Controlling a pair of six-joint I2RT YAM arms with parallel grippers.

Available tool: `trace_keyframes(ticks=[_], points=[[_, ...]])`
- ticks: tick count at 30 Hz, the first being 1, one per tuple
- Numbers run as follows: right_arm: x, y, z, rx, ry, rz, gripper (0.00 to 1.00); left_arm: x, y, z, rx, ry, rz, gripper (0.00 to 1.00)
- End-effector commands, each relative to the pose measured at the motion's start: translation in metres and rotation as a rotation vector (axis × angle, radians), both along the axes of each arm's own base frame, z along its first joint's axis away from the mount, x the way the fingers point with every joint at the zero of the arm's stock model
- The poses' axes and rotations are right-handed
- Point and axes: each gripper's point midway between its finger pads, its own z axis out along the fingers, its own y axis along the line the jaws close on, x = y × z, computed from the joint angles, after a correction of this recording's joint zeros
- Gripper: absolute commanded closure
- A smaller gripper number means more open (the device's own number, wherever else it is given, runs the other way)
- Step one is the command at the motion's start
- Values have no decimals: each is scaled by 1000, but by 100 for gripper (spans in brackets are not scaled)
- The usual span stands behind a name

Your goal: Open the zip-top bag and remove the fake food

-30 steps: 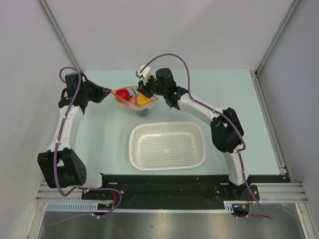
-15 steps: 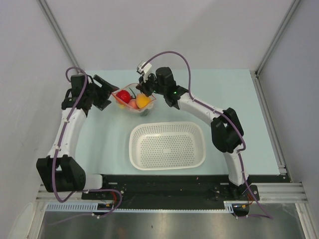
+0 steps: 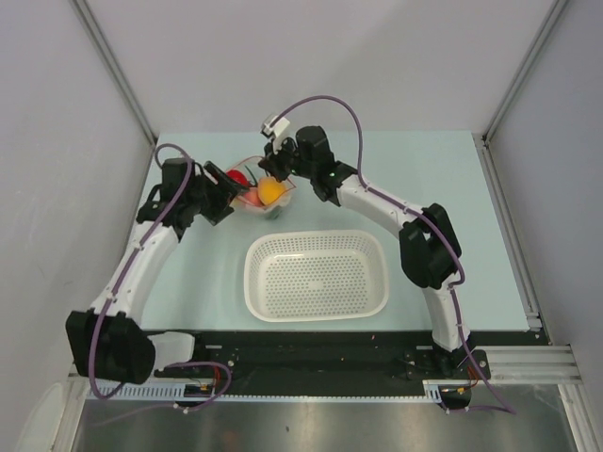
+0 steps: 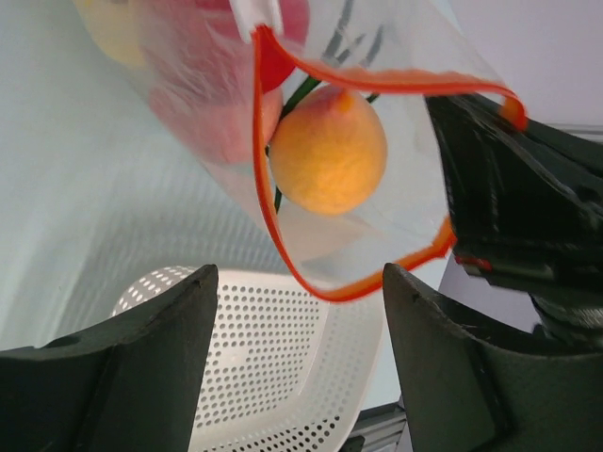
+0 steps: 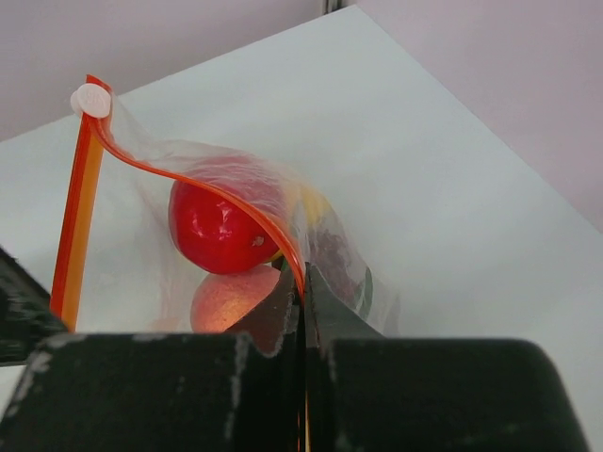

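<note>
Left wrist view looks straight into the mouth of the bag, a thin, crinkly clear pouch that probably weighs almost nothing and folds wherever it is pushed. The firmer red-orange zip strip along its rim therefore looks like the best place to hold it. The mouth gapes open just ahead of the left gripper, whose fingers are spread wide and touch nothing; the white basket lies below them. An orange fruit sits right at the opening, smooth, round and hard-looking. It is likely light but apt to slip, so it would want a grip across its widest part. In the right wrist view the right gripper is pressed together on the strip, on the side of the mouth opposite the left gripper, pinching that edge of the bag. A red fruit lies just beyond its fingertips inside the plastic.
</note>
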Motion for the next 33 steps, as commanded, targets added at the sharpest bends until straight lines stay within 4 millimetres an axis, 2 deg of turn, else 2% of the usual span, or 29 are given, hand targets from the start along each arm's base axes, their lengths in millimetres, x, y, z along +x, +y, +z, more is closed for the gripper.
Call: trace_keyframes(ticks=[1,4,7,8,10,11,12,13,14,15,16,18,19,21,22,24,25,29,32,33], points=[[8,-13,49,92,-73,-35,100,25,-8,5,1,-16,-12,27],[9,-18,55,98,-80,-41,100,30,-11,-8,-21,7,-8,28],[11,-23,57,102,-81,-46,100,40,-16,-11,-47,4,-12,38],[11,-24,57,104,-81,-46,100,43,-17,-12,-49,8,-16,49],[13,-27,55,105,-72,-50,100,50,-18,-9,-37,8,-25,63],[14,-29,56,108,-75,-53,100,49,-17,-10,-23,22,-25,76],[15,-30,56,109,-74,-57,100,51,-14,-8,3,13,-30,82],[15,-32,56,109,-74,-60,100,56,-10,4,25,-18,-15,88],[17,-34,56,110,-73,-65,100,56,-6,7,48,-16,-9,99],[18,-35,54,110,-70,-65,100,57,-3,12,80,-30,-13,100],[19,-36,54,111,-68,-67,100,62,2,27,105,-67,4,100],[23,-39,53,126,-53,-69,100,64,10,37,161,-80,12,100],[23,-39,53,137,-45,-67,100,68,13,57,176,-121,21,100],[25,-40,54,167,-25,-61,100,69,23,65,244,-127,36,100],[26,-40,55,175,-23,-60,100,73,25,83,256,-163,41,100],[26,-40,55,210,9,-57,100,75,37,86,328,-159,63,100],[27,-39,56,225,13,-52,100,77,40,98,344,-179,74,100],[26,-38,54,298,81,-45,100,76,53,101,432,-155,76,100],[22,-39,38,310,141,-48,100,77,52,83,444,-104,36,100],[21,-39,34,309,148,-48,99,79,51,71,447,-73,20,100]])
